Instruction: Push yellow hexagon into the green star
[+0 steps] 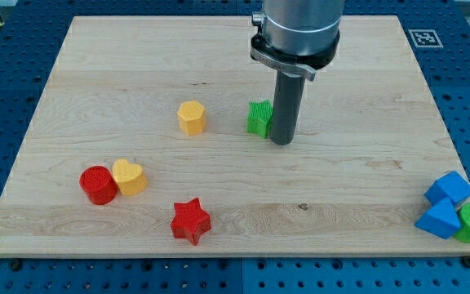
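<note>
Pale wooden board (219, 204) rests on a blue perforated table (6, 73). My tip (281, 142) sits touching the 3 o'clock side of the green plastic star (259, 118); no jaws exist on this rod. The yellow plastic hexagon (192, 117) lies near the star, at its 9 o'clock, apart from it.

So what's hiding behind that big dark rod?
The green star is behind my tip. Only its left part shows; the rod covers the rest. The yellow hexagon sits apart, to the view's left.
</note>
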Controlling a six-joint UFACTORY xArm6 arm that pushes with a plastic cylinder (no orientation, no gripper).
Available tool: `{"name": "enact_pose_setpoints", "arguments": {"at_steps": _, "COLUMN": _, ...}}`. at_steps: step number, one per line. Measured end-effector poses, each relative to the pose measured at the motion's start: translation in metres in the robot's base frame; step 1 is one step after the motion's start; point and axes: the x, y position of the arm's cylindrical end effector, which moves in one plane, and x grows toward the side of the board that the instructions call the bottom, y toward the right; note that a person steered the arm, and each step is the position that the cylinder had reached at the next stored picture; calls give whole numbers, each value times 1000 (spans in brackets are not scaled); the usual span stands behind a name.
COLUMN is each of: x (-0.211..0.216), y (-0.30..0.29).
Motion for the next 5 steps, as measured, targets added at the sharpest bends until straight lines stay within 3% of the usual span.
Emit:
{"name": "enact_pose_setpoints", "arguments": {"at_steps": 2, "x": 19, "y": -68}}
{"name": "enact_pose_setpoints", "arguments": {"at_steps": 4, "x": -10, "y": -149}}
{"name": "enact_pose_setpoints", "arguments": {"at_steps": 5, "x": -37, "y": -148}}
